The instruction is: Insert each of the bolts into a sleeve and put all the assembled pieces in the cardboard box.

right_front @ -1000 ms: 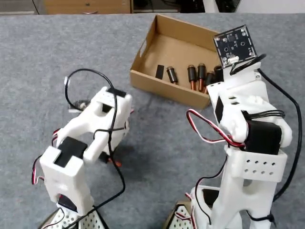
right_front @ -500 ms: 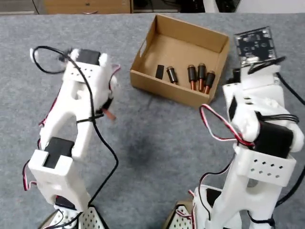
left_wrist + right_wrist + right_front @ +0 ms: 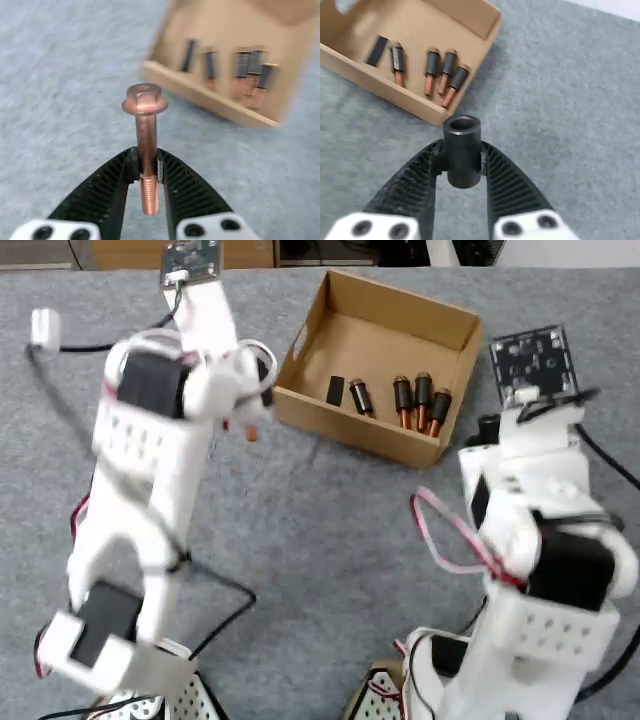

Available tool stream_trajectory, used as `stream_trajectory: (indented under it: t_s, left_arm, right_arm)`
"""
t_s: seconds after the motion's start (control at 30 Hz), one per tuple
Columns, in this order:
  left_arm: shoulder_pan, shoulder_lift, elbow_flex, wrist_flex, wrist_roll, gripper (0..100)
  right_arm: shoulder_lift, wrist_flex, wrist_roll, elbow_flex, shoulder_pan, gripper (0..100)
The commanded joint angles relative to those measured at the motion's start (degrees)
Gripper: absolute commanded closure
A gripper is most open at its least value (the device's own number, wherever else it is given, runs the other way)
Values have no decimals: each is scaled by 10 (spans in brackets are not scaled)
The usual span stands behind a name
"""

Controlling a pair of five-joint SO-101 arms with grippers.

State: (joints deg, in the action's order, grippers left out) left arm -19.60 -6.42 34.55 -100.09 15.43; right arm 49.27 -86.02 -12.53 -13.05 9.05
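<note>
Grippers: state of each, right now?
Left gripper: shut on the copper bolt.
Right gripper: shut on the black sleeve.

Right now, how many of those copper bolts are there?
5. One bolt is gripped in the left claw, held up beside the cardboard box. Four sleeved bolts lie side by side inside the box. The lone black sleeve there might hide another.

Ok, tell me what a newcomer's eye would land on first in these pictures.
First, the copper-coloured hex-head bolt clamped by its shank in the left end effector, and the black cylindrical sleeve gripped in the right end effector, one on either side of the box. Next, the open brown cardboard box at the far middle of the grey table, with four sleeved bolts lying inside.
</note>
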Motion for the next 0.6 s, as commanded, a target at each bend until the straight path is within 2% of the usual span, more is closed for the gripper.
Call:
stream_trajectory:
  t_s: [0.0, 0.13, 0.23, 0.33, 0.47, 0.57]
  left_arm:
    - [-67, -102, 31, -3, 14, 981]
    - [-113, -154, 27, -3, 13, 981]
    - [-146, -181, -11, -3, 7, 981]
    - [-164, -217, -79, 2, -12, 982]
    - [-188, -302, -178, 73, -16, 982]
    - [-200, -377, -283, 157, -12, 982]
  right_arm:
    - [45, -3, 24, -9, -28, 997]
    - [91, 3, 33, -87, -93, 997]
    - [142, 35, 99, -160, -153, 997]
    - [197, 91, 134, -233, -208, 997]
    - [265, 136, 138, -313, -255, 997]
    - [302, 141, 178, -355, -279, 997]
